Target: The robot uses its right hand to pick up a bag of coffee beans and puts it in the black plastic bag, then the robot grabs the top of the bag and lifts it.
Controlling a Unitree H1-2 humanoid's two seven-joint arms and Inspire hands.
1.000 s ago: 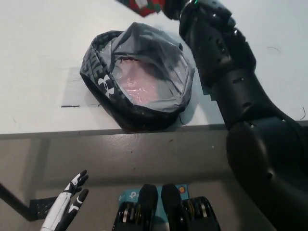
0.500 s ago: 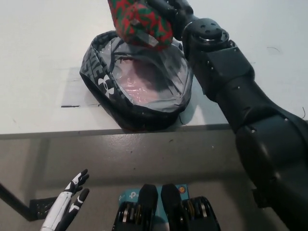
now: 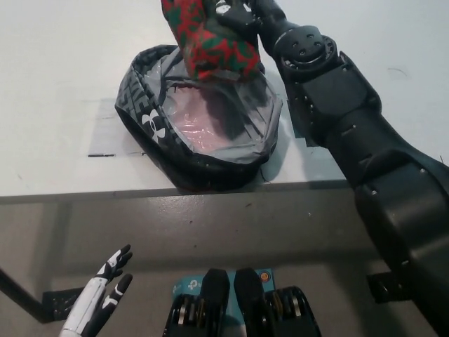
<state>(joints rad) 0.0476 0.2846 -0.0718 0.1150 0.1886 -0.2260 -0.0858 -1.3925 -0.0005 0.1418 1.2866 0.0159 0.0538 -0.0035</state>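
- Right hand point(image 3: 235, 14), fingers closed round the coffee bag point(image 3: 210, 38), holds it over the far rim of the open black bag point(image 3: 151, 116) on the counter point(image 3: 56, 70).
- Placing step: next, lower and release inside.
- Left hand point(image 3: 105, 295) rests low, fingers spread, empty.

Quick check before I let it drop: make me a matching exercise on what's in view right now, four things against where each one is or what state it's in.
Things:
1. coffee bean bag
2. black plastic bag
3. left hand
4. right hand

Places or states:
A. lower left, below the table edge, fingers apart, holding nothing
B. lying open-mouthed on the white table, near its front edge
C. red and green, held above the far rim of the open bag
D. at the top of the picture, closed on the patterned pack

Pairs: 1-C, 2-B, 3-A, 4-D
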